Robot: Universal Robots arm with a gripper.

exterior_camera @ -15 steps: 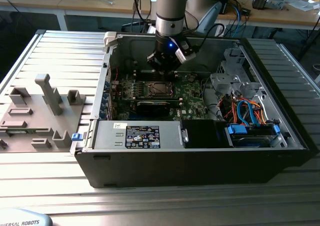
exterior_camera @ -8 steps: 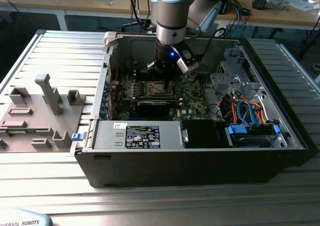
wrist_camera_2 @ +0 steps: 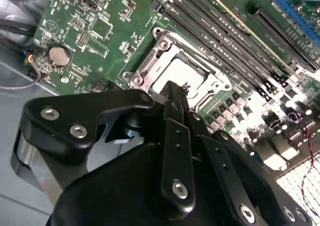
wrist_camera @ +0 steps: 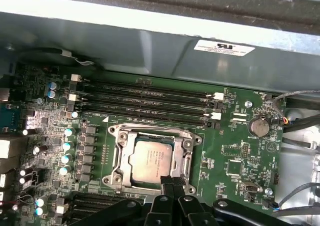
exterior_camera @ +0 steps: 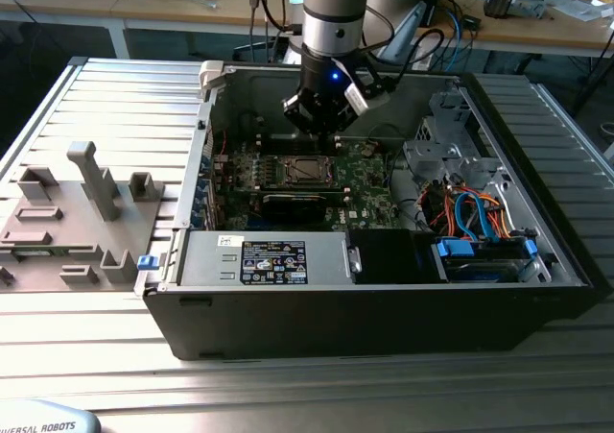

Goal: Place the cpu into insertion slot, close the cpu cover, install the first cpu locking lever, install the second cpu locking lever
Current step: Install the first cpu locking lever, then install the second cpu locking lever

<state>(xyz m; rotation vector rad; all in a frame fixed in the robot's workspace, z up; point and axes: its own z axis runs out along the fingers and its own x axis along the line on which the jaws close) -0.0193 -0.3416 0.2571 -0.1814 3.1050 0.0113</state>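
One cpu (wrist_camera: 152, 160) seated flat in socket mid-board, cpu cover (wrist_camera: 119, 158) down around it, framing it. Gripper (wrist_camera: 171, 182) hovers at socket's edge, fingers clenched together, empty, placed there for lever work, I judge.

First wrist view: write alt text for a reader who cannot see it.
The cpu sits in its socket on the green motherboard, framed by the silvery cpu cover lying flat around it. The black end effector has its tips together at the socket's near edge. Long memory slots run beyond the socket, and a coin cell battery lies to one side.
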